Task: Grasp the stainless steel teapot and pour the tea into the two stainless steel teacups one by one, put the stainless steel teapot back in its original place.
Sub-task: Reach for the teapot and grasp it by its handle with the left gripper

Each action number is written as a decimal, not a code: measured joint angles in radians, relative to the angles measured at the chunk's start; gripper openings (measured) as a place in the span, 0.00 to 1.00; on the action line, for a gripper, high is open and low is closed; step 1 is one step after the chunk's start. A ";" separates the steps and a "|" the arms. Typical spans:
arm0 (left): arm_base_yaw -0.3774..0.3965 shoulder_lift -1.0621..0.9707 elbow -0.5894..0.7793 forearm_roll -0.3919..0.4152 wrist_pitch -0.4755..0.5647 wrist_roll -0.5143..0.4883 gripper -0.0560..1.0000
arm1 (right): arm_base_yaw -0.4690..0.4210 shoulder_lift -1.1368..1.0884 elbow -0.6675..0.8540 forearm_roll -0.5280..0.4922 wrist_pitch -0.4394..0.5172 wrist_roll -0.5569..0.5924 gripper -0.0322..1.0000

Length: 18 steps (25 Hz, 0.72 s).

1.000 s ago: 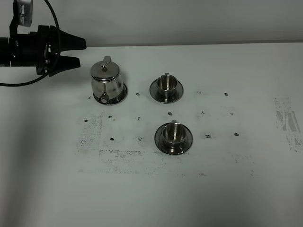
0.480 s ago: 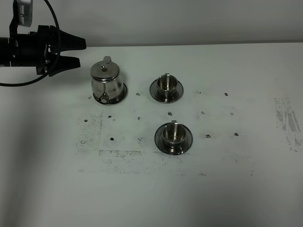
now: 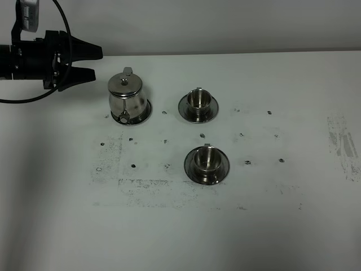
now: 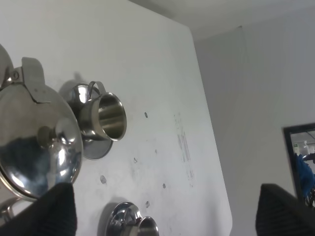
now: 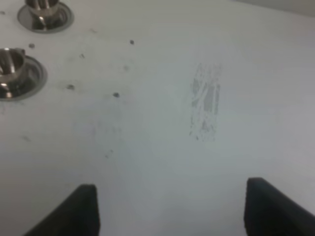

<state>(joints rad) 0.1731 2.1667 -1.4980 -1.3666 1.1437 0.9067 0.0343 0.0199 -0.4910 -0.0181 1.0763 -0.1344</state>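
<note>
Bare desk (image 3: 293,186) separates the left gripper (image 3: 97,63), jaws apart, from the teapot (image 3: 127,97). Right of it, the far teacup (image 3: 198,100) and near teacup (image 3: 206,160) stand apart, with open lanes between them.

Glossy steel teapot (image 3: 127,95) and teacups (image 3: 198,100); matt, scuffed white table (image 3: 282,186).

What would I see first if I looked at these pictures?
The shiny teapot stands out first, on the left part of the white table. The black left gripper hangs just left of it, open and not touching. To the teapot's right sit two little shiny cups, the far cup and the near cup.
</note>
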 joint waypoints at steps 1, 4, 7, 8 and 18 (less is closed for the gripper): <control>0.000 0.000 0.000 0.000 0.000 0.000 0.73 | 0.008 -0.002 0.000 0.000 0.000 0.000 0.60; 0.000 0.000 0.000 0.002 0.000 -0.001 0.73 | 0.030 -0.002 0.000 -0.001 0.000 -0.001 0.60; 0.000 0.000 0.000 0.002 0.000 -0.002 0.73 | 0.061 -0.002 0.000 -0.001 0.000 -0.001 0.60; 0.000 0.000 0.000 0.002 0.000 -0.002 0.73 | 0.072 -0.002 0.000 -0.001 0.000 -0.001 0.60; 0.000 0.000 0.000 0.021 -0.005 -0.001 0.73 | 0.093 -0.003 0.000 -0.001 0.000 0.000 0.60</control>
<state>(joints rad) 0.1731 2.1667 -1.4980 -1.3453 1.1388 0.9055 0.1273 0.0164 -0.4910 -0.0189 1.0763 -0.1344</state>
